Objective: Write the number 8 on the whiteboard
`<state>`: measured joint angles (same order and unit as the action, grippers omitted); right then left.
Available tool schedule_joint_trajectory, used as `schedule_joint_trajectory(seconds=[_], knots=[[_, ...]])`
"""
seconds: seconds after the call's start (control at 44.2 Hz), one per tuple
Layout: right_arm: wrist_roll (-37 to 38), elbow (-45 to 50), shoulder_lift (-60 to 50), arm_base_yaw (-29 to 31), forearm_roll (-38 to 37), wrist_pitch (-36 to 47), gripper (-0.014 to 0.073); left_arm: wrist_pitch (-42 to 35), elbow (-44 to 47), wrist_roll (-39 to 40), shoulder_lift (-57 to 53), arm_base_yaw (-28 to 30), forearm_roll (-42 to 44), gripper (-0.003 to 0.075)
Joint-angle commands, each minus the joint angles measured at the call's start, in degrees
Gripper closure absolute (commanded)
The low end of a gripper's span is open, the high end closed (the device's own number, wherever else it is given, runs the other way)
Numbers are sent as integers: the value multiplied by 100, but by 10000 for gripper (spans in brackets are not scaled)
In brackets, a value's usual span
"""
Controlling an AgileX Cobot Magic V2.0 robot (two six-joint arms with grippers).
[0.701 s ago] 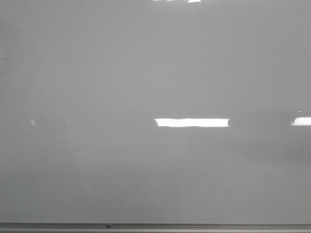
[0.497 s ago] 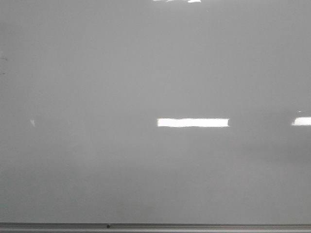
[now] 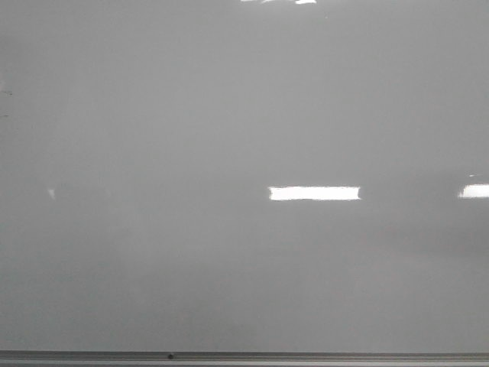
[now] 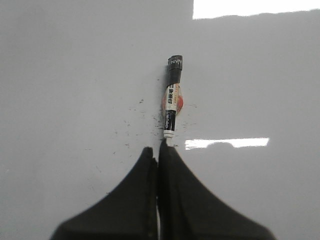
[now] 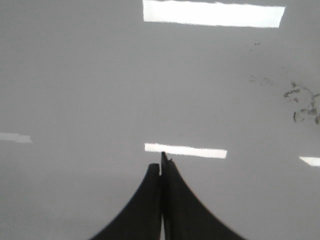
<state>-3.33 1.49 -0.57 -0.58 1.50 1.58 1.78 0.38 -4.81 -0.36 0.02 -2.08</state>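
the whiteboard [image 3: 229,138] fills the front view: glossy, pale grey-white, flat, w/ a thin grey metal bottom edge [image 3: 306,356] running 9-to-3 o'clock across the frame bottom and a tiny dark dot on that edge at approx 6 o'clock. bright white rectangular reflections sit at approx 3-4 o'clock of centre and at the far 3 o'clock edge. no figure 8 shows on the board in any view; the front view surface is blank apart from faint specks at far 9-10 o'clock.

left wrist view: a marker [image 4: 172,97] lies against the pale surface, black cap end far from the fingers, white-and-black labelled barrel w/ an orange-red patch mid-body. its long axis runs nearly 12-to-6 o'clock, leaning a touch toward 1 o'clock, in line w/ the finger seam. the left gripper [image 4: 160,150] has its black fingers pressed together, only a thin slit btwn them; the marker's near end meets the fingertips, so it looks pinched there, tho the actual contact is hidden. small dark specks are scattered on the surface around the barrel.

right wrist view: the right gripper [image 5: 161,162] is closed tight, fingers touching, nothing visible btwn them. grey-green smudges [image 5: 302,102] mark the board at approx 2-3 o'clock, well apart from the fingers.
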Motion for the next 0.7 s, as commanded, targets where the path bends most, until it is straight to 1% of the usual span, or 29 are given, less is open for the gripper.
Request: schedule_joint_trajectory(seconds=[0.0,0.136,0.226,0.294,0.362,0.452,0.565,0.678], knots=[[5,-15,-108,-10,-17,612,711,-497,9,7,-98,-2,-50,739],[5,-15,-108,-10,-17,795,711,-497,9,7,-98,-2,-50,739],[5,-47,-108,-10,-17,972,711,-694,9,7,-98,-2,-50,739],[5,-199,-108,-10,-17,874,711,-850,-48,7,-98,-10,-50,739],[5,-463,-108,-10,-17,606,711,-911,-200,61,-98,-10,-53,739],[5,-1011,-102,-10,-17,-48,711,-831,-599,83,-98,-10,-76,739],[5,-1749,73,-10,-17,-862,711,-568,-1244,83,-17,-10,-77,739],[5,-2471,498,-10,-17,-1541,711,-107,-1982,83,239,-10,-77,739]])
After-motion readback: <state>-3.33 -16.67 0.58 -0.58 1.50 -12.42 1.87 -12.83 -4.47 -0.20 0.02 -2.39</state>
